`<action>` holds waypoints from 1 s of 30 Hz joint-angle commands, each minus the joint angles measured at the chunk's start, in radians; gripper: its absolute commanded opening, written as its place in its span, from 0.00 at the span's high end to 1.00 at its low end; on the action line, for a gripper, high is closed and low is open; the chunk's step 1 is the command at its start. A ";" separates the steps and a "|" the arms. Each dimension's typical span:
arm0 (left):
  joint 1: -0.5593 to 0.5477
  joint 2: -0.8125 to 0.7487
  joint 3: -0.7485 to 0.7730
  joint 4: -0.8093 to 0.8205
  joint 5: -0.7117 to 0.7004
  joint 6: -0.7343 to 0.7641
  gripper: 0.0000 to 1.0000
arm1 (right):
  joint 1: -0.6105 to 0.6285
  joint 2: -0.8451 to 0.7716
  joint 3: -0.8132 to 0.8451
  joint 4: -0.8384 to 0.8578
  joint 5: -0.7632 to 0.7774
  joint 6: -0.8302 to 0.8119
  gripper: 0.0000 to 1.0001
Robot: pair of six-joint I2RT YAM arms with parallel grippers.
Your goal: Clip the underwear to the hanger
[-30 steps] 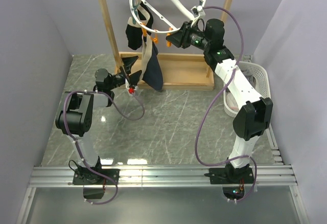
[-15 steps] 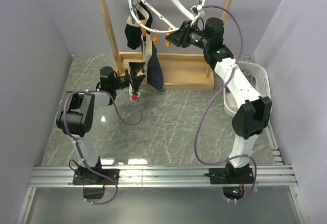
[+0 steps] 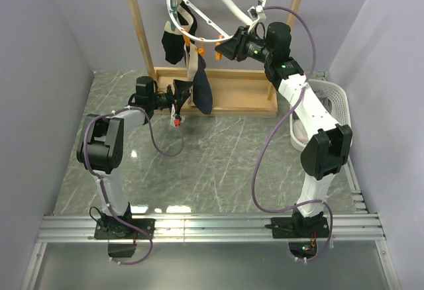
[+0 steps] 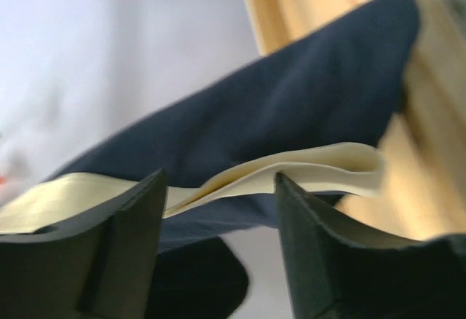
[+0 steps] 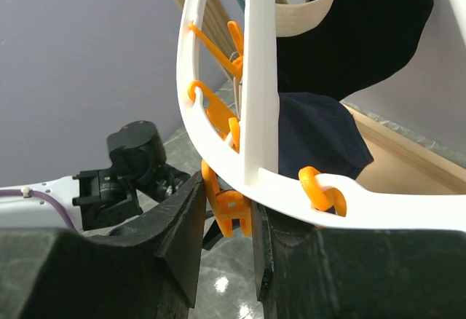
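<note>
Underwear: Your navy underwear hangs from the hanger, low over the wooden rack. Its cream band runs up toward the ring.
Left end effector: Your left end effector is at the bottom end of the underwear, with its fingers wide apart. In the left wrist view a fold of the cream band lies between them. You cannot tell if they touch it.
Right end effector: Your right end effector is up at the ring's edge. It is narrow and pinches an orange clip.
Basket: A white basket stands on the table, by your right arm. Something pale lies inside, but the arm hides most of it.
Black cloth: A black cloth hangs just left of the underwear.
Hard to see: The top of the ring is cut off. The left wrist view is blurry.
</note>
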 commanded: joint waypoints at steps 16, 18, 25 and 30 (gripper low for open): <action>-0.007 0.072 0.164 -0.216 -0.040 0.296 0.51 | -0.012 0.024 0.067 0.051 -0.009 0.036 1.00; -0.010 0.075 0.173 -0.229 -0.038 0.299 0.52 | -0.012 0.024 0.067 0.051 -0.007 0.036 1.00; -0.013 0.095 0.218 -0.345 -0.043 0.397 0.92 | -0.013 0.029 0.073 0.046 -0.010 0.036 1.00; -0.021 0.055 0.242 -0.464 -0.003 0.329 1.00 | -0.015 0.033 0.076 0.043 -0.007 0.035 1.00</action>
